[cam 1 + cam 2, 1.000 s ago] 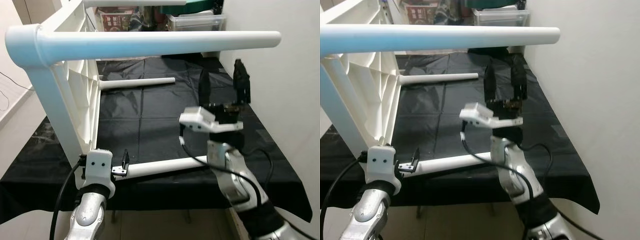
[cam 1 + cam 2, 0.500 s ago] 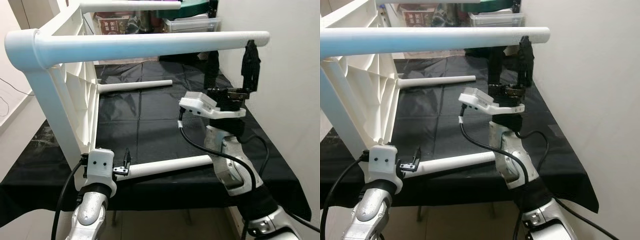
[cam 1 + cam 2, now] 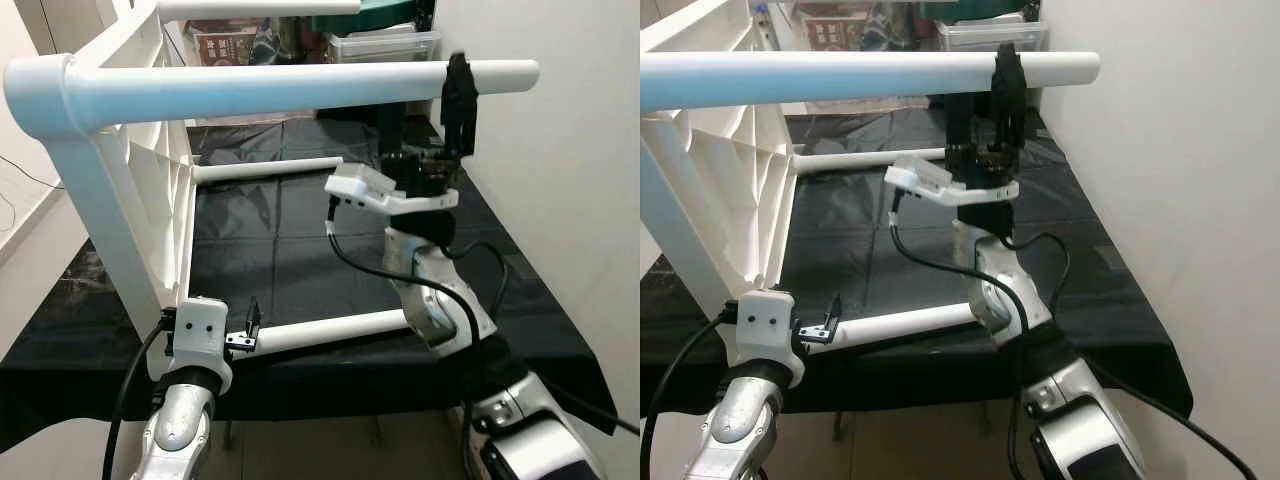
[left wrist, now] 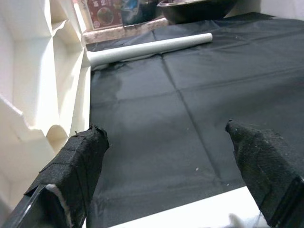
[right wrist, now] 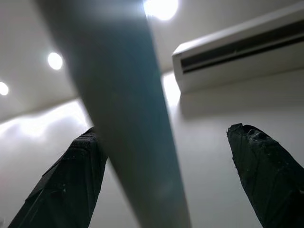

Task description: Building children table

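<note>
Right gripper (image 3: 445,95) has risen since 1 s ago, from beside the wall up to the upper table leg (image 3: 300,85); fingers now spread wide, straddling the leg near its free end, not clamped. White kids' table (image 3: 130,190) lies on its side on black cloth (image 3: 290,250). Left gripper (image 3: 248,328) spread open around lower leg (image 3: 335,330), w/o squeezing it.

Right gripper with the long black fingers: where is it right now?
The right gripper is raised on the robot's right, its open fingers straddling the upper white table leg near that leg's free end, close to the white wall.
</note>
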You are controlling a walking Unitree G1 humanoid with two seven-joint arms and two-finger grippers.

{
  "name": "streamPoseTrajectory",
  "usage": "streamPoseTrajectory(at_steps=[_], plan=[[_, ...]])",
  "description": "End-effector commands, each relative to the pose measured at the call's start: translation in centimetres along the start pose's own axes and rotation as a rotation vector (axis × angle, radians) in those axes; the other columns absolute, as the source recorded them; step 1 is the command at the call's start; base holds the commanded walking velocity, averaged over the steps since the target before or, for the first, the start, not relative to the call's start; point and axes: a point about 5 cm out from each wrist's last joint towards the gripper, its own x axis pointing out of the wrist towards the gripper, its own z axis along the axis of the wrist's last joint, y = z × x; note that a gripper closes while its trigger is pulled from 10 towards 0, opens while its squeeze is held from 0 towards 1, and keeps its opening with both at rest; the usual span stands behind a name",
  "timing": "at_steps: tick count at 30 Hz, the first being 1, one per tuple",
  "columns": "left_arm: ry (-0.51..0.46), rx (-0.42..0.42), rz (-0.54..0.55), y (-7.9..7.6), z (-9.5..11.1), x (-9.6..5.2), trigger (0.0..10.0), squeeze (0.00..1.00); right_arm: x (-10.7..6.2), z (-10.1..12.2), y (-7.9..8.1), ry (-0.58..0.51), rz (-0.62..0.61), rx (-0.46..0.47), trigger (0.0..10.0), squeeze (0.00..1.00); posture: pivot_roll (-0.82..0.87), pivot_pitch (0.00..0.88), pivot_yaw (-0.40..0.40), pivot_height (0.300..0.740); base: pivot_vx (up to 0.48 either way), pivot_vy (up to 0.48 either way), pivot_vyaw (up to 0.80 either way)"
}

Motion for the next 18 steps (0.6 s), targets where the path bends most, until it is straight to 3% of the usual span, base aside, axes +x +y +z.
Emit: streamPoseTrajectory(at_steps=[1,12,13,14,17,18], plan=[[0.012,0.005,0.011,0.3,-0.4,-0.1,10.0,0.00,-0.1,0.4,0.3,-0.020,0.001,0.004,10.0,0.00,0.10,0.041,0.008,0.740,0.000,0.000,0.00],[0.002,0.033,0.038,1.5,-0.2,0.1,10.0,0.00,1.0,1.1,1.4,-0.022,-0.002,0.030,9.9,0.00,0.09,0.051,0.002,0.740,0.000,0.000,0.00],[0.000,0.035,0.042,1.7,-0.2,0.1,10.0,0.00,1.1,1.1,1.5,-0.022,-0.003,0.031,9.3,0.00,0.09,0.051,0.002,0.740,0.000,0.000,0.00],[-0.002,0.039,0.049,1.9,-0.2,0.2,10.0,0.00,1.2,1.1,1.6,-0.020,-0.002,0.035,7.9,0.00,0.09,0.051,0.002,0.740,0.000,0.000,0.00],[-0.004,0.041,0.053,2.0,-0.2,0.3,10.0,0.00,1.3,1.1,1.7,-0.020,-0.003,0.037,7.9,0.00,0.09,0.051,0.002,0.740,0.000,0.000,0.00],[-0.005,0.045,0.058,2.2,-0.1,0.3,10.0,0.00,1.3,1.2,1.7,-0.020,-0.003,0.039,0.0,0.00,0.09,0.054,-0.002,0.740,0.000,0.000,0.00]])
